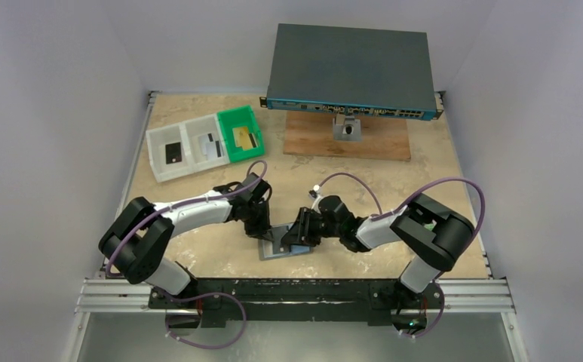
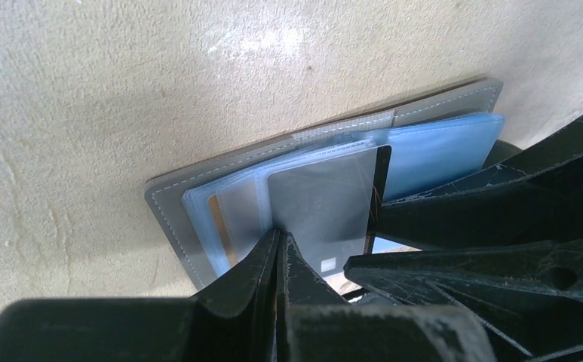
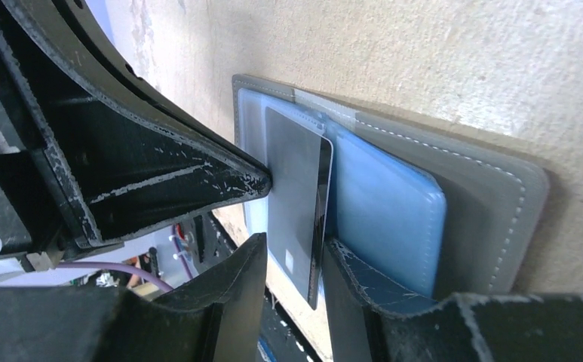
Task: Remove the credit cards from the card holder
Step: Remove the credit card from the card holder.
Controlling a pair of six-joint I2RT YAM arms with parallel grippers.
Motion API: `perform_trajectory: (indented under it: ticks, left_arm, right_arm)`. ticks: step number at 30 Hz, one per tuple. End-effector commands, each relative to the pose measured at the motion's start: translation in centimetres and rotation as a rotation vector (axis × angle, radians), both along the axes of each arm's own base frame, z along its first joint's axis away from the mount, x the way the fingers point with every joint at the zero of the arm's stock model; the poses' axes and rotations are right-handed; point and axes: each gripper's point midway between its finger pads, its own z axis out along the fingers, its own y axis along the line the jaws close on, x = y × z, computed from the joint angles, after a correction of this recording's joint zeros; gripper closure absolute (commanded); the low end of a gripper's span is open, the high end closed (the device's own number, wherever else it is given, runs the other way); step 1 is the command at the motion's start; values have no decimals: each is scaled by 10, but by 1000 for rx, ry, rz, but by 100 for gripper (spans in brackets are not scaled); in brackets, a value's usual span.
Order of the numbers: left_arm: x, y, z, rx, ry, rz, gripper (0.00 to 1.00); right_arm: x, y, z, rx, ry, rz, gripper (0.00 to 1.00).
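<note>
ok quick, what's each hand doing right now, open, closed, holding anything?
Left hand: closed, pinching the grey card's edge in the open holder.
Right hand: partly open around the same card's end; a grip cannot be told.

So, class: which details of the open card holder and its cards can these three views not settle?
- How many cards remain: clear pockets overlap in both wrist views.
- Silver card: print too small; lower edge partly hidden behind the left gripper in the left wrist view.
- Card holder: top view, mostly covered by both grippers.
- Tray cards: too small.

White walls [image 1: 62, 60]; tan tabletop [image 1: 439, 173], evenly lit.
</note>
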Motion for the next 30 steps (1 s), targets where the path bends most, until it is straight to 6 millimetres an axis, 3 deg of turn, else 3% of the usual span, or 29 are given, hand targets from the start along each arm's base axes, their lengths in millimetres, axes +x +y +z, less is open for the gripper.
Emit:
perform_trajectory:
  ticks: [1,6,19,26,30]
  left_arm:
    - [-14,41,-43,188,47,36,100]
    - [-13,42,-42,180,46,41,100]
    - [-14,44,-41,182,45,42,100]
    - [-13,49,-42,202,47,54,100]
    - [-14,54,-43,214,52,64,100]
  right_arm:
    - [-3,-4,8,69,22,-6,66]
    - [-2,-7,9,131,49,-19,70]
    - [-6,-12,-2,208,120,-57,91]
    - [-1,-21,-7,168,97,-97,100]
    - [2,-27,-12,113,81,-110,100]
